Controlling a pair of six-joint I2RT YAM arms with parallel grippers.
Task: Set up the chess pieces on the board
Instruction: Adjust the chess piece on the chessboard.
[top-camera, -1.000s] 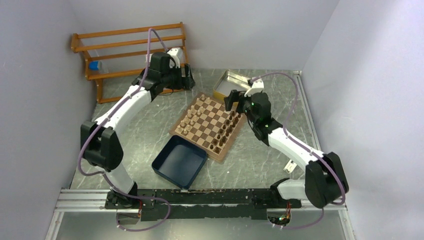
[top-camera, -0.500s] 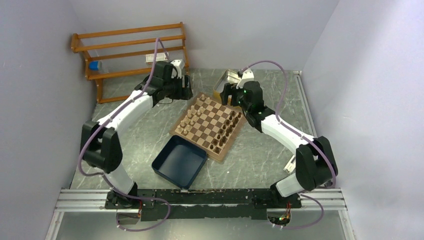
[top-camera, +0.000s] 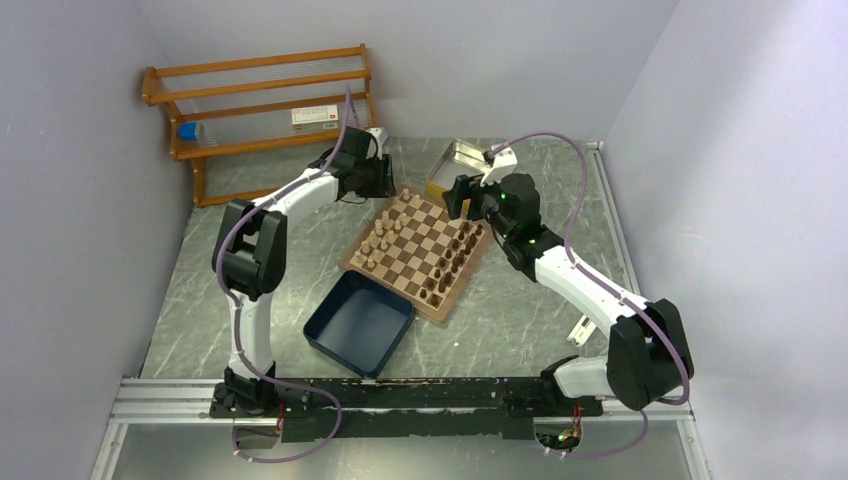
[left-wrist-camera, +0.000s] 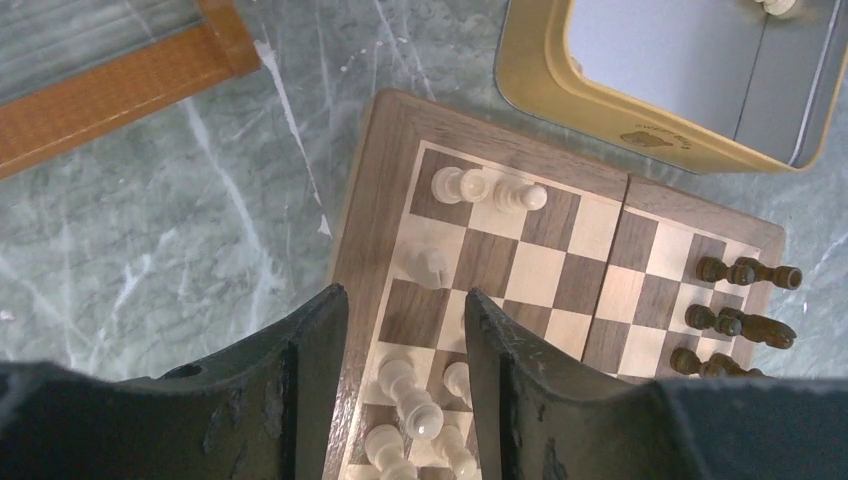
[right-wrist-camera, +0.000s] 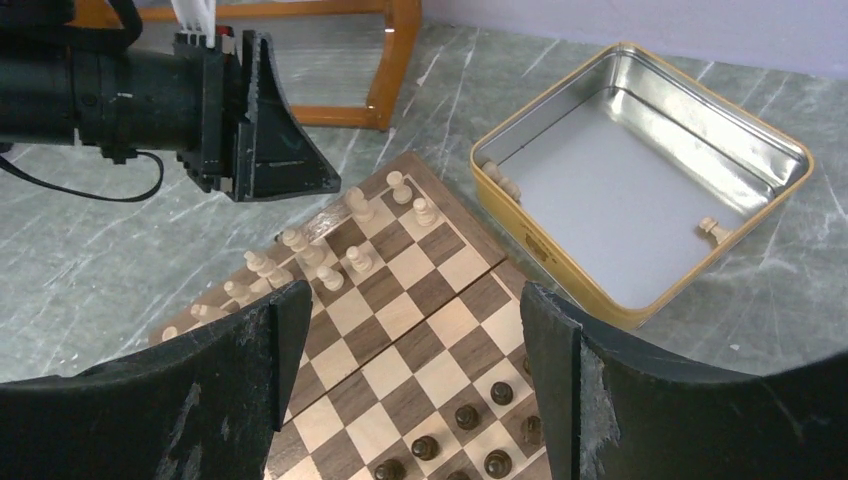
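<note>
A wooden rack (top-camera: 260, 110) stands at the upper left of the top view. Right of it, the left gripper (top-camera: 385, 178) hangs at the board's upper corner. In the left wrist view its jaws (left-wrist-camera: 400, 300) stand apart, with nothing clamped between them, framing the board's left border.

A blue tray (top-camera: 360, 322) lies at lower centre, just beside the board (top-camera: 415, 250), which sits mid-frame, turned at an angle. Light chess pieces (top-camera: 380, 240) line its left side and dark chess pieces (top-camera: 450, 262) its right.

A metal tin (top-camera: 455, 165) sits at the board's upper right edge. The right wrist view shows two light pieces (right-wrist-camera: 712, 228) inside it. The right gripper (top-camera: 458, 197) hovers over the board near the tin, jaws wide apart and empty (right-wrist-camera: 410, 295).
</note>
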